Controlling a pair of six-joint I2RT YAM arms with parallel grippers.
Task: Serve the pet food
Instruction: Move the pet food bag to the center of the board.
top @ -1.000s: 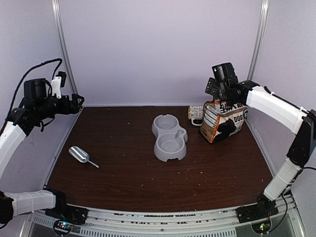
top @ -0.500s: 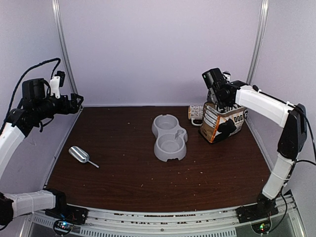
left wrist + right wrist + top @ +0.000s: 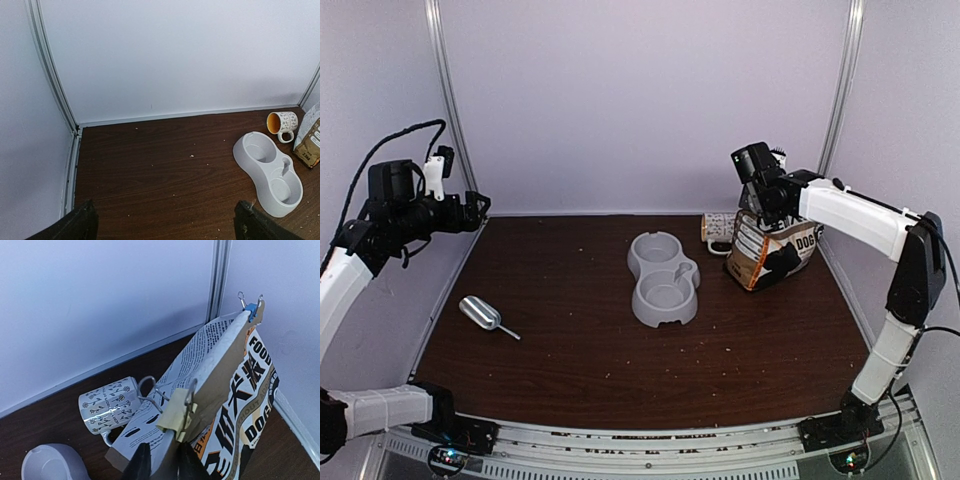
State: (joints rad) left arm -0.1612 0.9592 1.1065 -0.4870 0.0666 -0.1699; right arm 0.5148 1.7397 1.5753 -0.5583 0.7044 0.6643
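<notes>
The pet food is hidden from view. A tan, white and black paper bag marked "DOG" stands at the back right, its folded top held by a yellow binder clip and a blue clip. My right gripper sits over the bag's near top corner; in the right wrist view its fingertips pinch the folded top edge of the bag just below the yellow clip. My left gripper hangs high at the far left, open, with nothing between its fingers.
A grey double bowl lies mid-table. A patterned mug lies on its side between bowl and bag. A metal scoop rests at the left. Crumbs dot the dark wooden table. Walls enclose the back and sides.
My right gripper came down onto the bag's top edge and its jaws closed on the fold. The left arm has barely moved.
</notes>
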